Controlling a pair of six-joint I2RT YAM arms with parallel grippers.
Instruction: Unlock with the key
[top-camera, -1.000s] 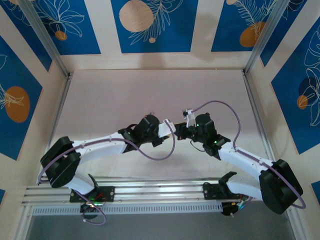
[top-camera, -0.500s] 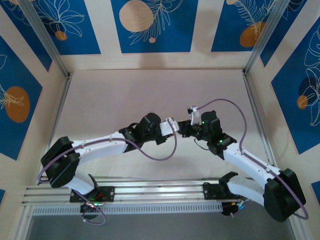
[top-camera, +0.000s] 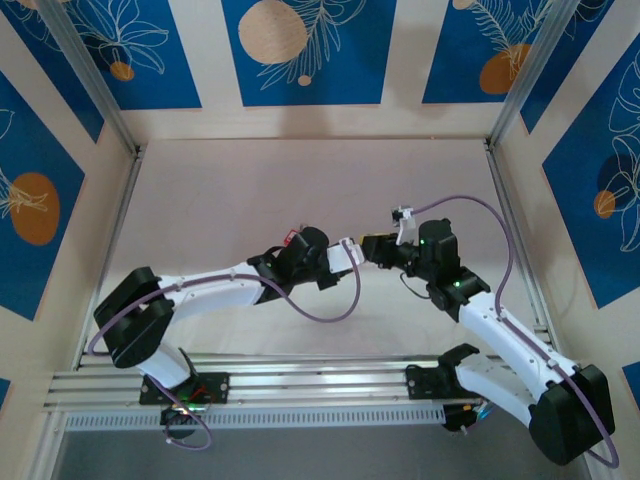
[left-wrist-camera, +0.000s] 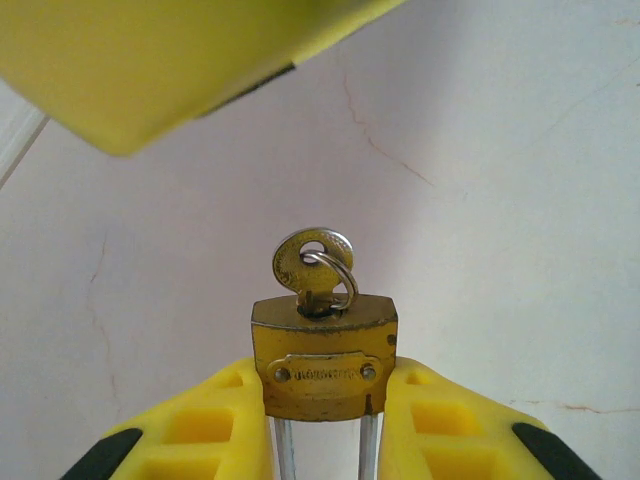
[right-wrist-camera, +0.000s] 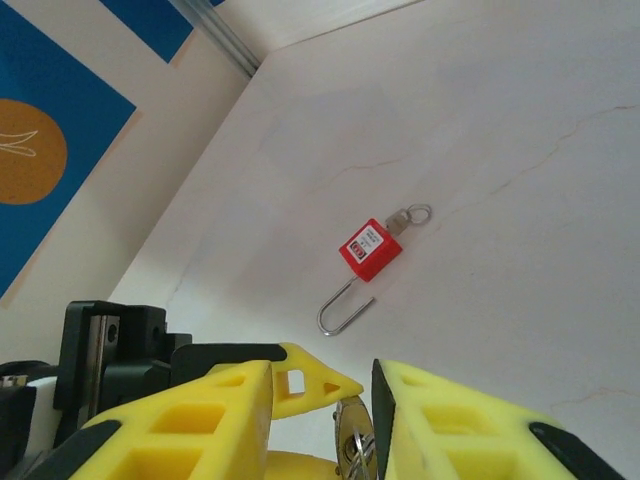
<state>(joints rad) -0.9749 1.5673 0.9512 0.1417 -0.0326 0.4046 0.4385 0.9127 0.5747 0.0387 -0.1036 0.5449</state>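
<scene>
- The key (left-wrist-camera: 312, 262) sticks in the keyhole of the brass padlock (left-wrist-camera: 324, 358).
- The left claw (left-wrist-camera: 324, 400) squeezes the brass padlock from both sides.
- The right claw (right-wrist-camera: 322, 400) is a little open, holds nothing, and is close to the key.

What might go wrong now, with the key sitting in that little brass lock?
The key sits in the brass padlock with nothing gripping it, so it may slip out if tilted. The left hand pinches the padlock only by its sides; a push from the right hand might twist it loose.
</scene>
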